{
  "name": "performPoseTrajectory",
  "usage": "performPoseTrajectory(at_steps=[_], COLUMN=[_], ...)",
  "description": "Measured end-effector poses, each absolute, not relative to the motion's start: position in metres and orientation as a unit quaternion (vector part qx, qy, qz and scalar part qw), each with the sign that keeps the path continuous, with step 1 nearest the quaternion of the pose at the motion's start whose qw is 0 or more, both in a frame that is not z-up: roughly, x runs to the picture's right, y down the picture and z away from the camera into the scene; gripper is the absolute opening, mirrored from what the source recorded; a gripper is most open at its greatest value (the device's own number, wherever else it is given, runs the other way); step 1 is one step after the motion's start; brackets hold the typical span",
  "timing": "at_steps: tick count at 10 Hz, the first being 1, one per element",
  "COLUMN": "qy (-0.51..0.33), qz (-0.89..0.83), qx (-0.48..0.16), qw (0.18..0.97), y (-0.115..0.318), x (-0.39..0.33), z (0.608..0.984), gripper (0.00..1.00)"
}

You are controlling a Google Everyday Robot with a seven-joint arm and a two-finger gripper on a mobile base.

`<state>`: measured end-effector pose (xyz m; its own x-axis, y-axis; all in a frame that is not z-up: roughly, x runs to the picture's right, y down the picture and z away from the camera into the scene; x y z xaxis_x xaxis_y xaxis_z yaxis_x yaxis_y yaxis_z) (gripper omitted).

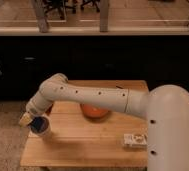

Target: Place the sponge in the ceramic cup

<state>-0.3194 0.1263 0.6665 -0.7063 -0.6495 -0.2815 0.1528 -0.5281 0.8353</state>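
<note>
One pincer [30, 119], clenched, hung low over the worktop [88, 147] with the sponge [38, 123] at its tips, apparently gripped. The ceramic cup [43, 133] stood upright just below the pincer, with the sponge at or just inside its mouth; how deep it sat couldn't be told. The step in hand looked like the drop into the cup. The next move called for letting go with the sponge centred inside the rim, then lifting straight clear without tipping the cup. The orange bowl [94, 111] and white box [135, 139] sat well off to the pincer's right.
</note>
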Motion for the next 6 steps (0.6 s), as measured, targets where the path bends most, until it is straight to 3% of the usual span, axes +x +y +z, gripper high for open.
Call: performPoseTrajectory(at_steps=[2,6], qy=[-0.421,-0.412], qz=[-0.822,-0.823], qx=[0.298,0.316], qw=[0.241,0.230], y=[0.1269,0.1271], x=[-0.3172,-0.3125], z=[0.6689,0.6692], gripper=[0.12,0.54])
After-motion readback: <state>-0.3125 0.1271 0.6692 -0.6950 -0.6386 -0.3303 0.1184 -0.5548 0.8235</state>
